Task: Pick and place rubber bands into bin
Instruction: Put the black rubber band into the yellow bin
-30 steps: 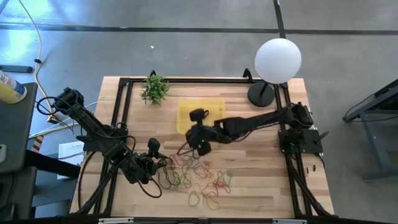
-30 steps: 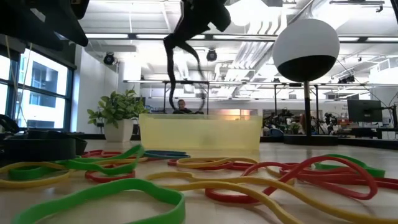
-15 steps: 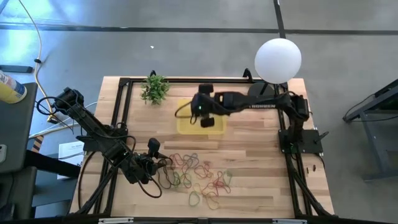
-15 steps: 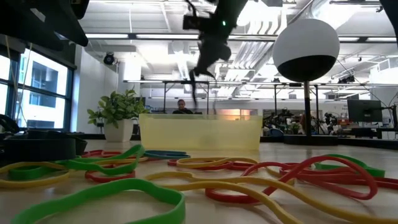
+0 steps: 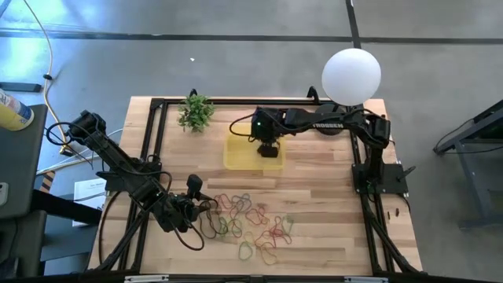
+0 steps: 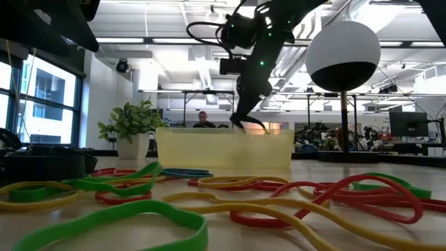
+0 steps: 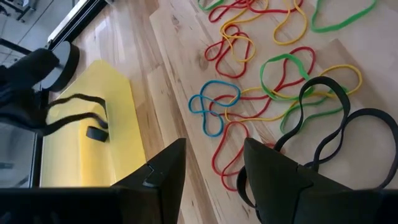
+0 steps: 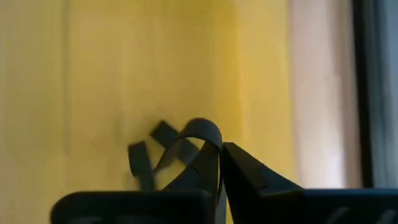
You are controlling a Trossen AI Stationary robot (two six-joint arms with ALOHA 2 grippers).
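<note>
Progress is small: one black band (image 8: 186,140) is pinched between the nearly closed fingers of the right gripper (image 5: 269,148) over the bin (image 5: 236,149), not yet released; many rubber bands (image 5: 251,224) are left on the table near the half-open, empty left gripper (image 5: 192,206).

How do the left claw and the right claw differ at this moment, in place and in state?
The left claw hovers at the near edge of the loose rubber bands on the table, while the right claw hangs over the yellow bin. The left claw is open and holds nothing; the right claw is almost shut, with a black rubber band at its tips. Both are dark, two-fingered claws.
</note>
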